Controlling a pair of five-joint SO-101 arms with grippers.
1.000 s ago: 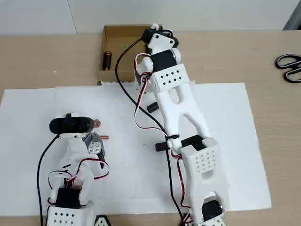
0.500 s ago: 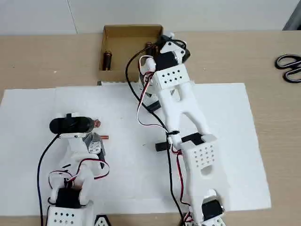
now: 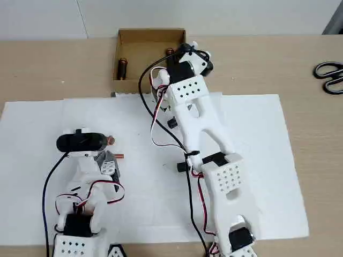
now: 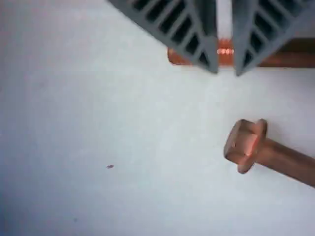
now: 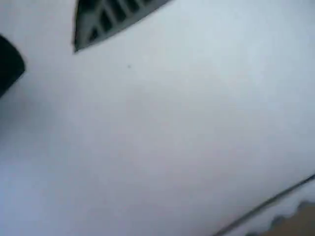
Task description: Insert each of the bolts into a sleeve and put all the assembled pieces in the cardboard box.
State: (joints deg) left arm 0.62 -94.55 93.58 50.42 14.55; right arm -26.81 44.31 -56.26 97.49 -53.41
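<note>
The cardboard box point(image 3: 134, 36) holds one assembled piece point(image 3: 122, 68) at its left and another point(image 3: 169, 52) at its right wall. My right gripper point(image 3: 161, 99) hangs over the paper just in front of the box. One grey finger point(image 5: 113, 19) shows with nothing beside it, so the gripper is open and empty. My left gripper point(image 4: 225, 69) is shut, and a copper bolt point(image 4: 225, 51) lies crosswise under its tips. A second bolt point(image 4: 246, 145) with a hex head lies close by. Both bolts point(image 3: 119, 156) point(image 3: 111, 140) sit on the paper. Two black sleeves point(image 3: 172, 122) point(image 3: 182, 167) lie beside the right arm.
A white paper sheet point(image 3: 257, 134) covers the middle of the wooden table. Scissors point(image 3: 329, 76) lie at the far right edge. The box's serrated front flap point(image 3: 124, 94) overlaps the paper's far edge.
The right arm swung right over the box, then drew back toward the paper. An assembled piece now shows at the box's right wall. The left arm stayed still.
</note>
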